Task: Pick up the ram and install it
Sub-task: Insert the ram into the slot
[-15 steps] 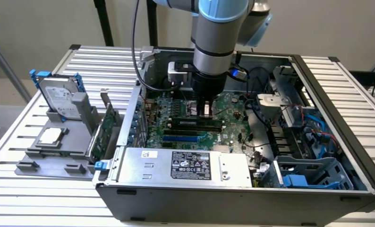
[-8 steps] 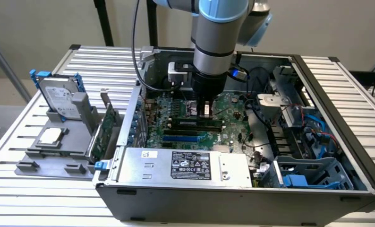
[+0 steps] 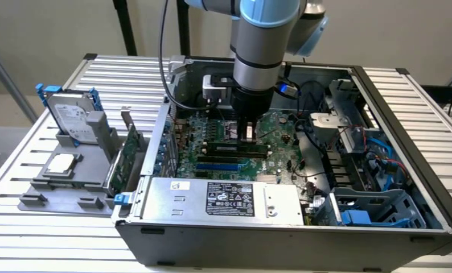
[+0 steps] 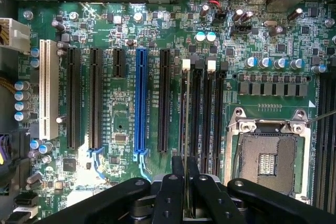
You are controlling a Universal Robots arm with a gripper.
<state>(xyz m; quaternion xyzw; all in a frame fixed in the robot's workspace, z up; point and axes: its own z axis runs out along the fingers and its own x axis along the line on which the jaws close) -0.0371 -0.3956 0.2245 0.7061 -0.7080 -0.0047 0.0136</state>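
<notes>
- exterior view: gripper [image 3: 248,135] low inside the open computer case [image 3: 408,227], over the motherboard [image 3: 210,165]; ram [image 3: 248,136] pinched edge-on.
- wrist view: fingers [image 4: 170,192] nearly shut on the ram [image 4: 186,129], aligned with a memory slot [image 4: 197,114]; insertion step, needs a straight seating push.

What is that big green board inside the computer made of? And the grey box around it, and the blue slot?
The green board looks like stiff circuit board with a smooth green coating, dotted with small shiny metal parts. The grey box seems to be painted sheet metal: thin, flat walls with folded edges. The blue slot looks like moulded plastic, with an even colour and a dull shine.
</notes>
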